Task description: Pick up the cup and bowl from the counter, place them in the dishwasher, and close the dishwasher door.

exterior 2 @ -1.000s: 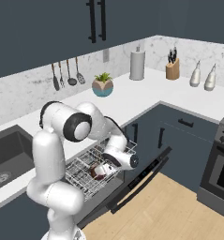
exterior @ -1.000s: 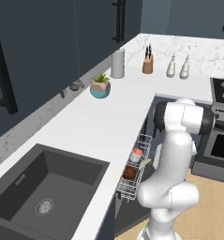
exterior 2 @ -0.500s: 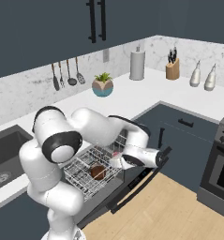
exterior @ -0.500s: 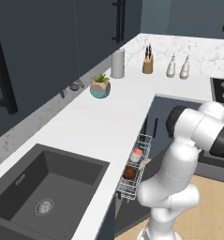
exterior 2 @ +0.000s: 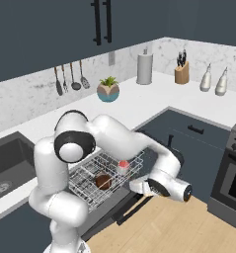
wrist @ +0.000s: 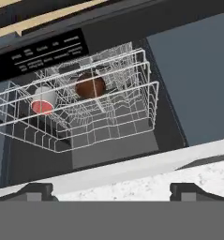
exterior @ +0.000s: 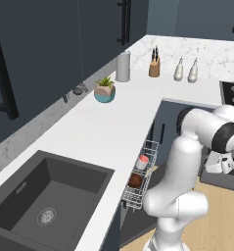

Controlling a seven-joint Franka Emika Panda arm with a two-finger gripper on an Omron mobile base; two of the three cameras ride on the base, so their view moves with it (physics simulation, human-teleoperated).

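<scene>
Two dark fingertips (wrist: 34, 191) of my pincer (wrist: 111, 192) rise at the bottom of the hand view, set wide apart with nothing between them. In the right base view the pincer (exterior 2: 139, 187) sits low at centre, just off the front corner of the pulled-out wire rack (exterior 2: 85, 184) and above the lowered dishwasher door (exterior 2: 120, 210).

Beyond my tips, in the middle of the hand view, the rack (wrist: 151, 101) stands out from the dishwasher (wrist: 48, 49). The bowl (wrist: 90, 86) lies inside it near the upper centre of the frame, and the cup (wrist: 43, 103) sits in the same rack to the left of the bowl, its red inside showing.

In the left base view the rack (exterior: 149, 147) juts out at lower centre with the cup (exterior: 142, 162) above the bowl (exterior: 135, 181).

Farther up, the white tabletop (exterior: 108, 132) runs from the dark sink (exterior: 45, 206) at lower left to a teal plant pot (exterior: 105, 92), a grey canister (exterior: 123, 66), a knife block (exterior: 154, 66) and two bottles (exterior: 178, 70) near the top.
</scene>
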